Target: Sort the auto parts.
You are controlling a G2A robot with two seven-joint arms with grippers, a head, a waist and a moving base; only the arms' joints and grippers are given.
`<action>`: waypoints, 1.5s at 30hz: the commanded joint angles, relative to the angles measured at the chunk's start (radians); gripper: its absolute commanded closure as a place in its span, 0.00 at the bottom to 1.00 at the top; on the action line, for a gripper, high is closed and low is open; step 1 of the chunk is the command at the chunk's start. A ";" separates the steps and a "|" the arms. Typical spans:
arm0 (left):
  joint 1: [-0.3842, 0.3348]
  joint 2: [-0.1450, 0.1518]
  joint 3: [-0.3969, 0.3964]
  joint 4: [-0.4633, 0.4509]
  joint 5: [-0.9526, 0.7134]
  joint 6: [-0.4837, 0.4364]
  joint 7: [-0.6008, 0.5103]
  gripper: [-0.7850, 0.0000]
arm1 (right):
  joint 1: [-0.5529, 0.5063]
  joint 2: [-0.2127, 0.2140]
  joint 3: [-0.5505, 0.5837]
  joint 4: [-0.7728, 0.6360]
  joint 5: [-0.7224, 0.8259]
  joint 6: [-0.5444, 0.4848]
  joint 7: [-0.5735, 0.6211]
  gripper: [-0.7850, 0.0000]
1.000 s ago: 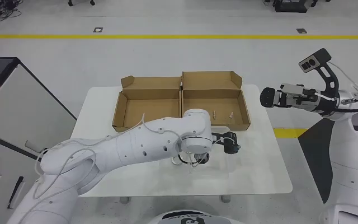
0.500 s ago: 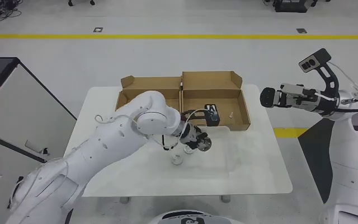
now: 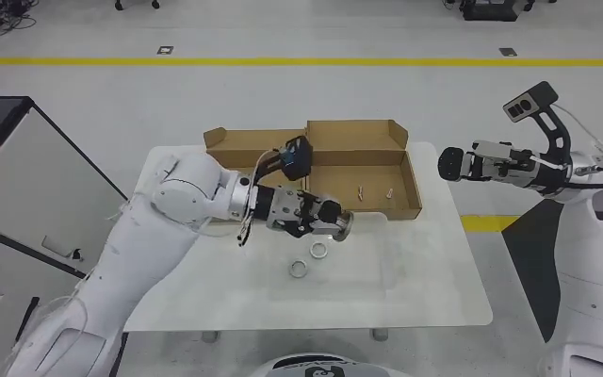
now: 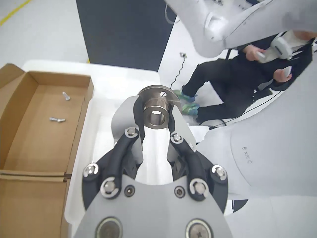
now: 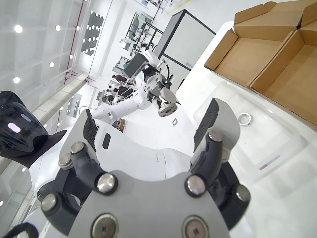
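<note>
My left gripper [image 3: 329,216] hangs above the middle of the white table [image 3: 424,273], shut on a flanged metal bushing [image 3: 340,221]. In the left wrist view the bushing [image 4: 156,115] sits between the black fingertips with its bore facing the camera. Two metal rings [image 3: 320,251] [image 3: 299,269] lie in a clear tray on the table just in front of it. One ring [image 5: 245,119] also lies in the right wrist view. Two bolts [image 3: 362,193] [image 3: 388,194] lie in the right cardboard box [image 3: 412,184]. My right gripper [image 3: 446,163] is held off the table's right edge, open and holding nothing.
A second cardboard box [image 3: 212,174] adjoins the first on its left, partly hidden by my left arm. The front and right parts of the table are bare. A seated person [image 4: 237,85] with handheld controllers is on my side of the table.
My left arm has swung its elbow to the left and drawn the gripper back toward the boxes with the bushing in it. The two rings came into sight. The right arm kept still.
</note>
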State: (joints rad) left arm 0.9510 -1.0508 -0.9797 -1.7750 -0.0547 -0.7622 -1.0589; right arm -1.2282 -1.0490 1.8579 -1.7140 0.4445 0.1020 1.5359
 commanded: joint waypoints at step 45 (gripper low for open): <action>0.013 0.080 0.019 -0.047 -0.579 -0.250 0.355 1.00 | 0.000 0.000 0.000 0.000 0.000 0.000 0.000 0.00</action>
State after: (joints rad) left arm 0.9574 -0.9691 -0.9569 -1.8198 -0.6056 -1.0123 -0.7009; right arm -1.2282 -1.0490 1.8579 -1.7140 0.4445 0.1020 1.5359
